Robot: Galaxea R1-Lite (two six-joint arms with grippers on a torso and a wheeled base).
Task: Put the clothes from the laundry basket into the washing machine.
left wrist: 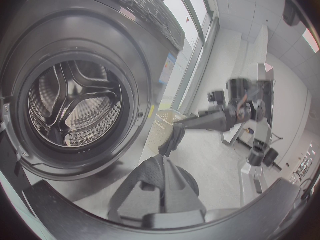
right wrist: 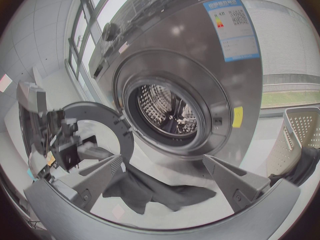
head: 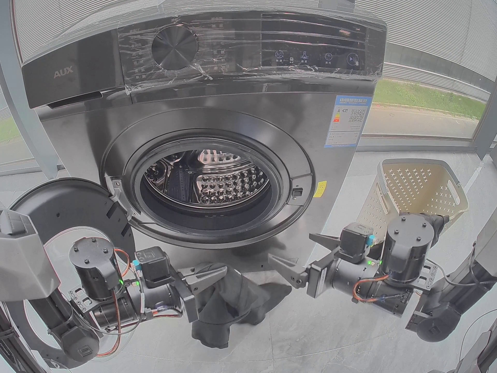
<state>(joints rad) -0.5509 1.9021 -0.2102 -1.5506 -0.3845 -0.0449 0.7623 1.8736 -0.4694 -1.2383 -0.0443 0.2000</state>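
Note:
A dark grey garment (head: 233,301) hangs from my left gripper (head: 215,281), which is shut on it low in front of the washing machine (head: 207,79), below the open drum (head: 207,187). In the left wrist view the fingers (left wrist: 180,190) pinch the garment (left wrist: 150,170). My right gripper (head: 290,246) is open and holds nothing, just right of the garment and close to it. The right wrist view has the garment (right wrist: 150,190) hanging between and beyond the spread fingers of the right gripper (right wrist: 163,164). The beige laundry basket (head: 419,187) stands at the right, with another dark cloth (right wrist: 306,164) draped over its side.
The machine's round door (head: 67,218) is swung open on the left, just behind my left arm. Light tiled floor (head: 321,332) lies in front of the machine. Glass walls stand behind the machine and basket.

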